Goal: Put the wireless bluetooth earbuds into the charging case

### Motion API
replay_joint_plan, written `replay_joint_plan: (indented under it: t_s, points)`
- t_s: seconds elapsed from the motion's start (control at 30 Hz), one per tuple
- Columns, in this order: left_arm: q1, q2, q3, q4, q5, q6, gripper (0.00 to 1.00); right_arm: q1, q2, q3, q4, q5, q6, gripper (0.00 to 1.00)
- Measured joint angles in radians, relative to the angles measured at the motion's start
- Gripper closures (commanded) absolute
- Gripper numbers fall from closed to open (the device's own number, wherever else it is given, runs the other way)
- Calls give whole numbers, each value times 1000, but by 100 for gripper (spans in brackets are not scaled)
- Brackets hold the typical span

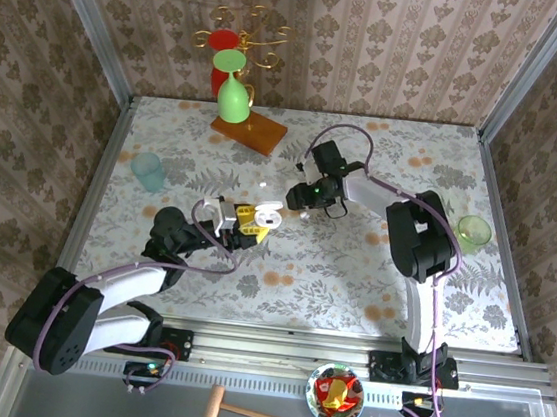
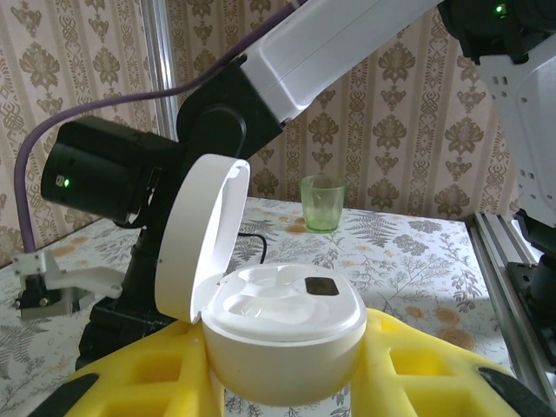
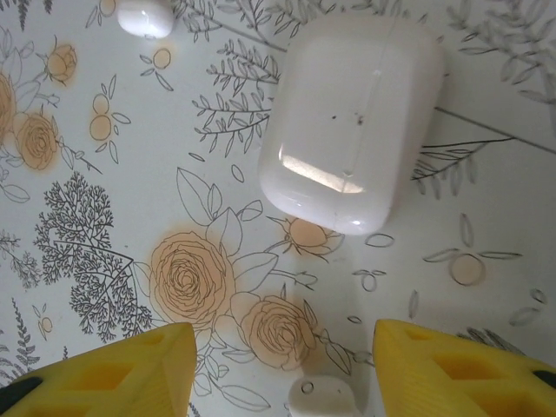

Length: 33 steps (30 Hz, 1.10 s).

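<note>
My left gripper (image 2: 282, 375) is shut on a round white charging case (image 2: 287, 326), which sits between its yellow fingers (image 2: 130, 378). The lid (image 2: 195, 234) stands open and both wells look empty. From above, this case (image 1: 268, 213) is near the table's middle, with my right gripper (image 1: 305, 199) just beyond it. My right gripper (image 3: 282, 352) points down at the table, open. A small white earbud (image 3: 320, 401) lies between its fingers (image 3: 130, 369), touching neither. Another white earbud (image 3: 145, 16) lies farther off. A closed white case (image 3: 352, 122) rests on the cloth ahead.
A teal cup (image 1: 147, 169) stands at the left and a green cup (image 1: 474, 231) at the right. A wooden-based stand (image 1: 249, 128) with a green glass (image 1: 234, 98) is at the back. A bowl of sweets (image 1: 335, 393) and a small mallet (image 1: 236, 408) lie in front of the arm bases.
</note>
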Motion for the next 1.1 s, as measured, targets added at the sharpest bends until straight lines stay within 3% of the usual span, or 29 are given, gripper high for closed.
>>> replay_joint_plan:
  t_s: [0.4,0.6,1.1]
  points:
    - [0,30,0,18,4,0,75,-24,-2,-66,31,-108,-26,49]
    - [0,37,0,25,4,-1,75,-32,-25,-112,46,-125,-44,63]
    - [0,45,0,40,5,-1,75,-38,-29,-131,47,-140,-39,83]
